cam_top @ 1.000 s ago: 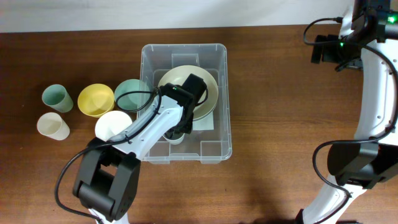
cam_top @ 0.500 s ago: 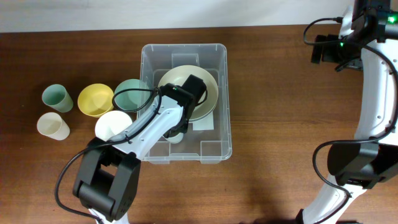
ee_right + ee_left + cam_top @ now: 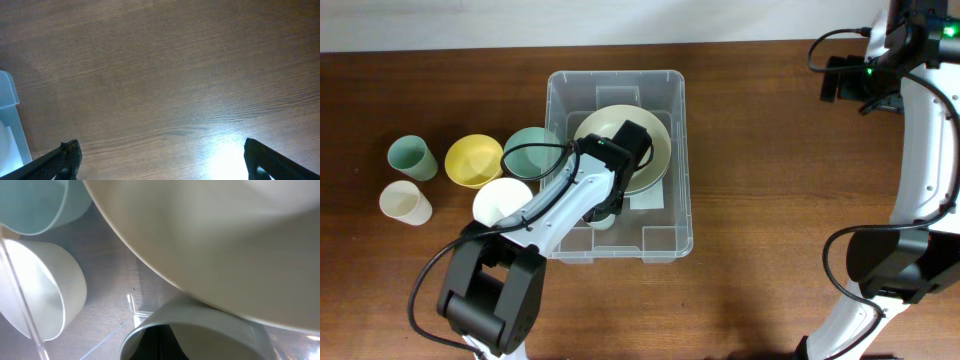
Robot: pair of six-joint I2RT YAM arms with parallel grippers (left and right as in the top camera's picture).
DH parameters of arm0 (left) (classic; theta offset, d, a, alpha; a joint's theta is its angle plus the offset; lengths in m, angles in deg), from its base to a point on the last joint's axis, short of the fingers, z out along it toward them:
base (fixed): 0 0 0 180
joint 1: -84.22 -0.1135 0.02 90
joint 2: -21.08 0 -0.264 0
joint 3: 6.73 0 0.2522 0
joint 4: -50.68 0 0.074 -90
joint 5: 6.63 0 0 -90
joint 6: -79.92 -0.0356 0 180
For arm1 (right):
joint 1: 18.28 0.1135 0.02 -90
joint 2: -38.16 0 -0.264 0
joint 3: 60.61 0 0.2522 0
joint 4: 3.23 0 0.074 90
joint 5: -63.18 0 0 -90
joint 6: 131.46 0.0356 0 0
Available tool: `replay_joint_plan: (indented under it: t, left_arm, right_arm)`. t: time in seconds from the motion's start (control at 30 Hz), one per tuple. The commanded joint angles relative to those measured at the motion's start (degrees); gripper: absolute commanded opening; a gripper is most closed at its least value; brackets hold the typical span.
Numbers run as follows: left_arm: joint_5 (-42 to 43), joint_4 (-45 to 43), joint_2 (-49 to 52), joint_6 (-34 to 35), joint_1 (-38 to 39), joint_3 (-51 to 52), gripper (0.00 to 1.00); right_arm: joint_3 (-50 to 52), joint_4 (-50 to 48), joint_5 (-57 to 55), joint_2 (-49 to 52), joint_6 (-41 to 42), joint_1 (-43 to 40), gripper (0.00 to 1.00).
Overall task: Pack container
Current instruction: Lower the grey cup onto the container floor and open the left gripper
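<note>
Overhead, the wooden desk [image 3: 770, 180] carries the clear container [image 3: 682, 180] at its middle, holding a cream bowl [image 3: 655, 140] and a small pale cup [image 3: 604, 221]. Outside it to the left sit a green bowl [image 3: 525, 150], a yellow bowl [image 3: 473, 160], a white bowl [image 3: 498, 200], a teal cup [image 3: 410, 157] and a cream cup [image 3: 405, 203]. The left arm [image 3: 570, 195] reaches down into the container, and the left gripper [image 3: 156, 342] is clenched at the pale cup's mouth under the cream bowl's edge, though I cannot tell whether it pinches the cup's wall. The right gripper [image 3: 162, 160] hangs released, jaws wide, over bare desk at the far right, well apart from the container.
</note>
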Motion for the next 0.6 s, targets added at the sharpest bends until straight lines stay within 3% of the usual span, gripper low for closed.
replay_joint_plan:
  t: [0.0,0.3,0.57]
  left_arm:
    - [1.2,0.2,0.8,-0.9,0.0,0.7,0.01]
    - [1.2,2.3,0.6,-0.9,0.0,-3.4,0.01]
    - [4.3,9.8,0.6,-0.9,-0.1,-16.2,0.01]
  right_arm:
    - [0.2,0.0,-0.3,-0.2,0.0,-0.2,0.99]
    - [0.2,0.0,-0.3,-0.2,0.0,-0.2,0.99]
    - [0.2,0.0,-0.3,-0.2,0.0,-0.2,0.99]
